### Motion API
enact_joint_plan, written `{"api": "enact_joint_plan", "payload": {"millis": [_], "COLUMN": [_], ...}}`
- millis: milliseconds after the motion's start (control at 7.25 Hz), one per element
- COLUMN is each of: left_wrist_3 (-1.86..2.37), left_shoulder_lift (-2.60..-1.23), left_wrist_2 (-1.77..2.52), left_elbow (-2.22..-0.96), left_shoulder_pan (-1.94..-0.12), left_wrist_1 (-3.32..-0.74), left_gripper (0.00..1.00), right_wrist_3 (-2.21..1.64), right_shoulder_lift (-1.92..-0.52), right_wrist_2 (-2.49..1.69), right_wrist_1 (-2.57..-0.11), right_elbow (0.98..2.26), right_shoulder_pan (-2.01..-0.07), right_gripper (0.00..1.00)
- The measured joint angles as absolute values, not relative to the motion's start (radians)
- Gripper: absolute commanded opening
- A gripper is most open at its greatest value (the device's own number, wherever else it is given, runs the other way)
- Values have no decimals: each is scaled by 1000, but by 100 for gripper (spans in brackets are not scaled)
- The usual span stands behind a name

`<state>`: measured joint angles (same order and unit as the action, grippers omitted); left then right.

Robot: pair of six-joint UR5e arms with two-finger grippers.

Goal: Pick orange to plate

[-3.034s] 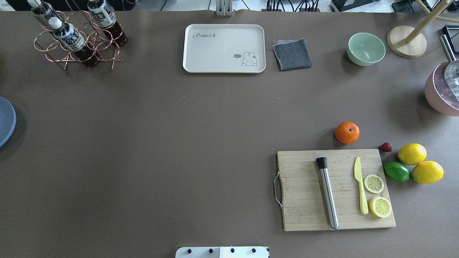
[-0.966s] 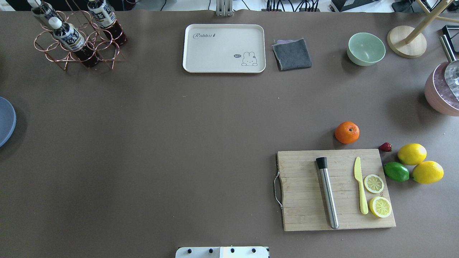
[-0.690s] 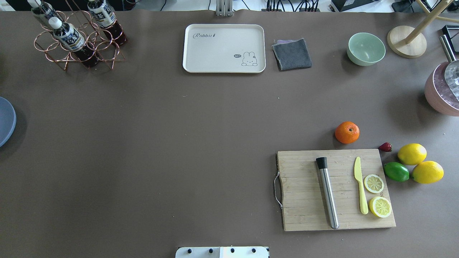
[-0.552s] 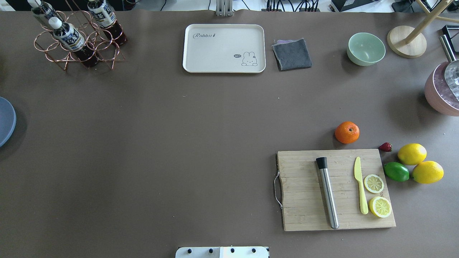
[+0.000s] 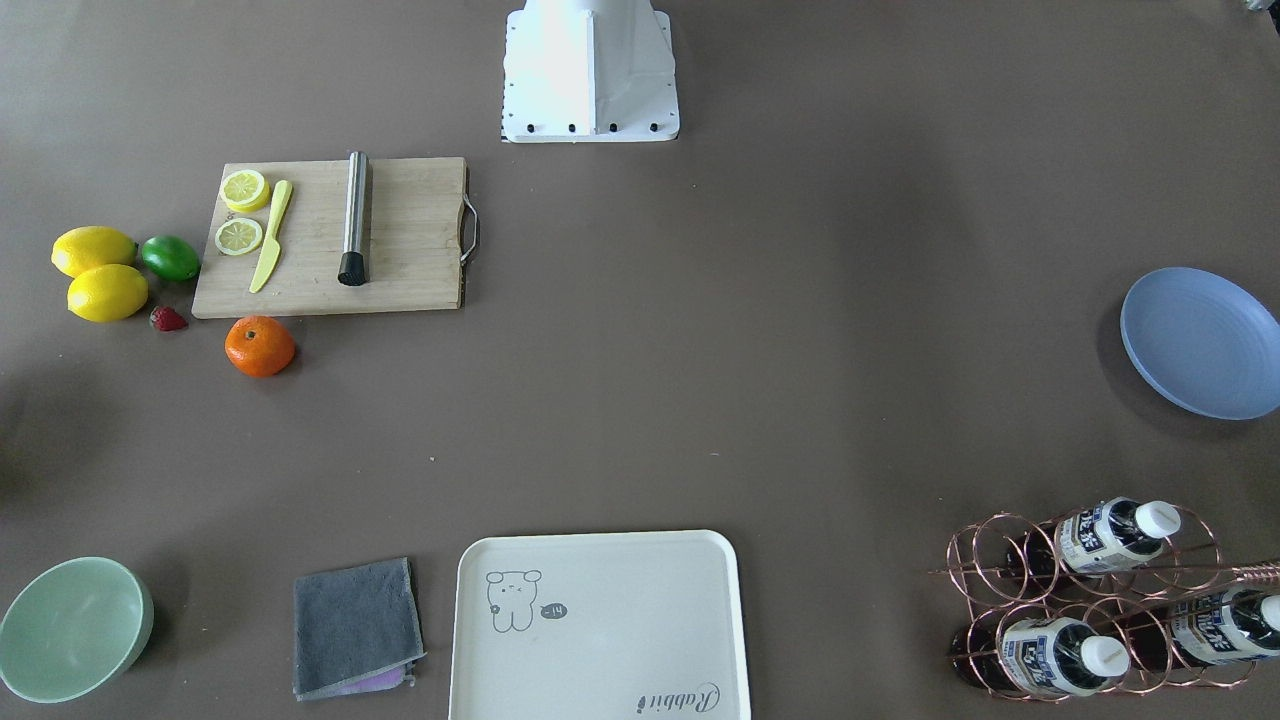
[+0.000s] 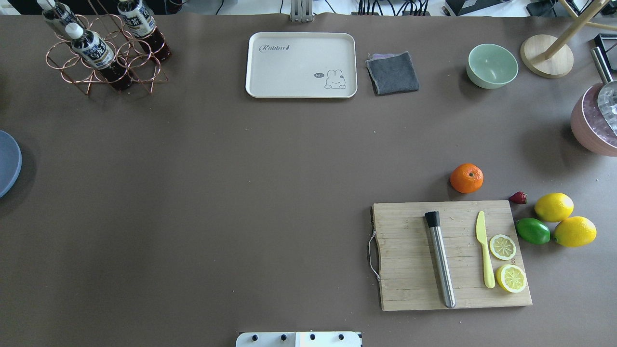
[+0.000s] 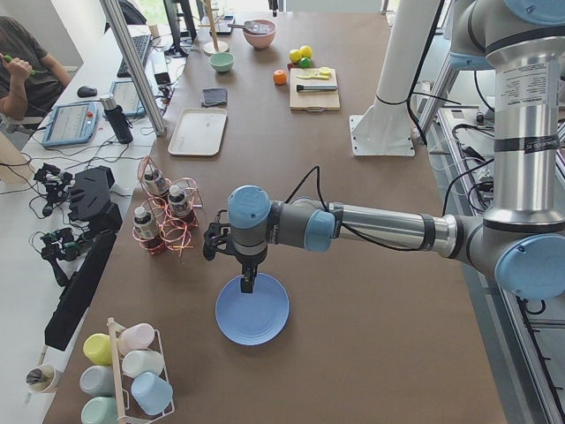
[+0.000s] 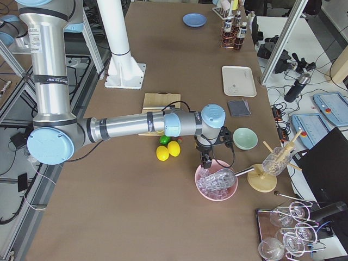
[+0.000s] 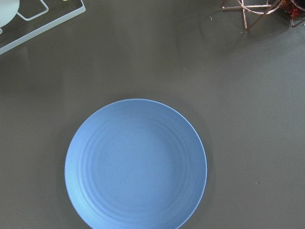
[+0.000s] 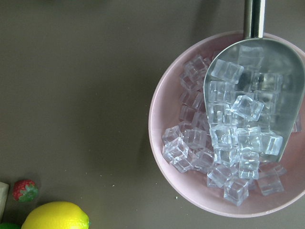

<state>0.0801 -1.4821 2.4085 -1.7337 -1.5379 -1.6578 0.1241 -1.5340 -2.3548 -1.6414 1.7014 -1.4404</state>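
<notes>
Just beyond the far edge of the cutting board [image 6: 405,260], on my right, the orange [image 6: 466,178] lies well apart from both grippers. My left gripper [image 7: 248,286] hangs over the plate [image 9: 136,164], my right gripper [image 8: 206,162] over the ice bowl [image 10: 267,205]; whether either is open I cannot tell.

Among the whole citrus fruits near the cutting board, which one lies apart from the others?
The orange, at the board's far edge; both lemons and the lime cluster off its right side.
</notes>
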Motion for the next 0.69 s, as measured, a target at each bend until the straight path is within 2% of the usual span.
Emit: {"api": "enact_joint_plan", "payload": {"millis": [138,414,690], "left_wrist_3": [71,70,71], "left_shoulder_lift": [-1484,-1516,-1556], "left_wrist_2": [2408,2404,2401], "left_elbow": [-1659,-1413,-1257], "left_shoulder_pan": [-1537,-1523,-1492], "left_wrist_1": [-1736,-1988,-2099], "left_gripper": [96,96,96], "right_wrist_3": [114,94,96], "right_shoulder_lift": [-1534,-1533,-1533], "right_wrist_2": [-2355,-2368,-2386], "right_wrist_1": [-1641,-1639,-1637], "right_elbow": [1702,1707,1714], "right_shoulder_pan": [-1432,-1409,-1389], "right_gripper": [100,100,100]}}
